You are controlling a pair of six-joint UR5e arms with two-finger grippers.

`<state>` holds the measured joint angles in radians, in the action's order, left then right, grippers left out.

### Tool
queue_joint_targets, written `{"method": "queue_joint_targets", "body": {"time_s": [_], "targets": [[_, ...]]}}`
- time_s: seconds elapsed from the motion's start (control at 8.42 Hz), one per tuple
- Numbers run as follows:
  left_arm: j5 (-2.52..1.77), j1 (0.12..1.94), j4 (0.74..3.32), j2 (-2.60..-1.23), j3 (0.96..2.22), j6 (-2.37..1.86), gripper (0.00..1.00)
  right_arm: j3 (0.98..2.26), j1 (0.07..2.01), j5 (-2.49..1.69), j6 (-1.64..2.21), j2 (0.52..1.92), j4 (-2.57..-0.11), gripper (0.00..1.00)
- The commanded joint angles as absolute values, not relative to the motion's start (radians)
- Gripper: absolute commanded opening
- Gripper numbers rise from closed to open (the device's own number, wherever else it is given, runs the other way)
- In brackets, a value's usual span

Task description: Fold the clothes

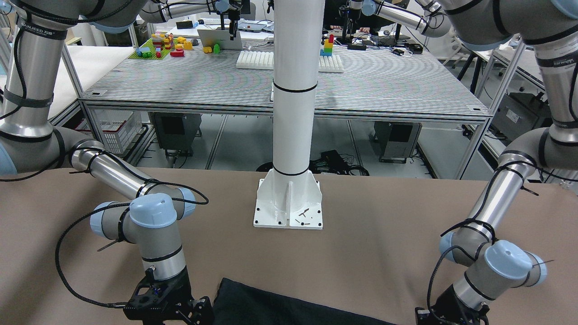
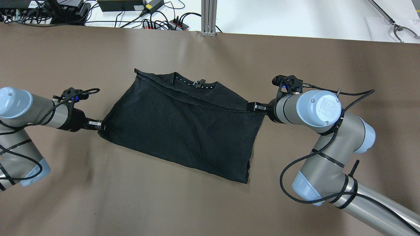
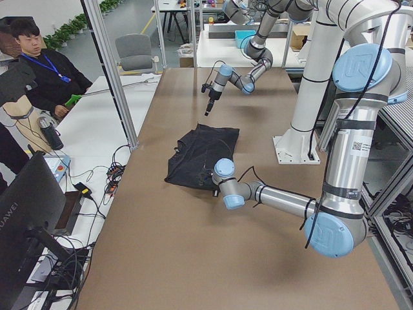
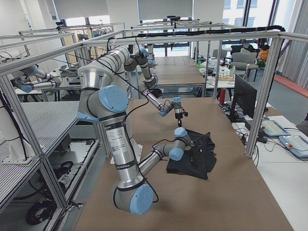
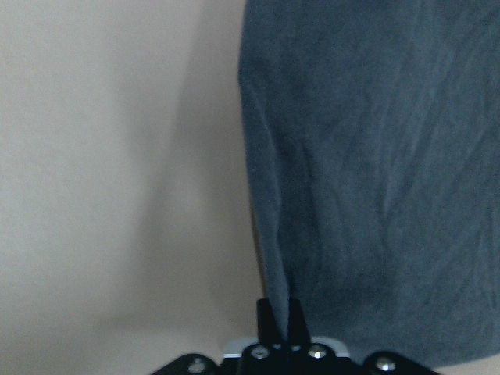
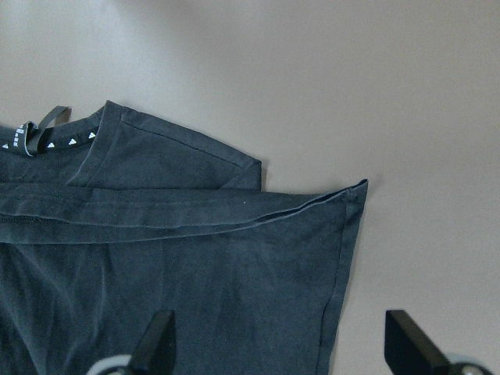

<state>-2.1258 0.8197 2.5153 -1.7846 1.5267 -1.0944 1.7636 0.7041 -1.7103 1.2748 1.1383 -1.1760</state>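
In the overhead view, the black garment [image 2: 183,127] lies on the brown desk [image 2: 131,203], folded into a rough rectangle set at a slant. Its collar and a small tag are at the far edge. The left pincer [image 2: 97,125] meets the garment's left corner. The right pincer [image 2: 258,107] sits at the far right corner, though this view does not show whether it touches the fabric.

The front-facing view shows only a strip of the garment, at the bottom edge between the two wrists. It is well apart from the base plate [image 1: 289,203] of the white pillar [image 1: 293,90]. The right pincer's black body stands just beside the garment's corner.

In the left wrist view, the two fingers [image 5: 267,316] are pressed close together on the garment's edge, so the left pincer is clenched on the fabric. Dark cloth fills the right half of this view and bare desk the left.

In the right wrist view, the fingers [image 6: 156,344] stand wide apart, so the right pincer is released and grips nothing. Beneath them lie the garment's layered corner and the collar, which has a row of small white marks.

From the left end of the desk, the garment lies to the left of the pillar, and the near arm's wrist is at its near edge. A person [image 3: 39,71] sits beyond the desk.

From the right end, the garment lies beside the near arm's wrist.
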Motion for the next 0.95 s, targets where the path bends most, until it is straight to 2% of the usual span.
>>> {"method": "queue_joint_targets", "body": {"time_s": [0.0,0.36,0.59,0.83], "targets": [[-2.123,0.941,2.513,-1.917,1.371,-1.028,0.00,1.763,0.704,-1.710,1.275,1.140,-1.175,0.94],[-2.071,1.034,2.508,-2.208,1.052,-0.922,0.00,1.763,0.686,-1.709,1.276,1.137,-1.172,0.94],[-1.926,1.031,2.372,-2.404,0.897,-0.824,0.00,1.763,0.686,-1.709,1.275,1.138,-1.166,0.94],[-1.824,0.981,2.352,-2.624,0.690,-0.805,0.00,1.763,0.684,-1.709,1.278,1.137,-1.166,0.94]]}}
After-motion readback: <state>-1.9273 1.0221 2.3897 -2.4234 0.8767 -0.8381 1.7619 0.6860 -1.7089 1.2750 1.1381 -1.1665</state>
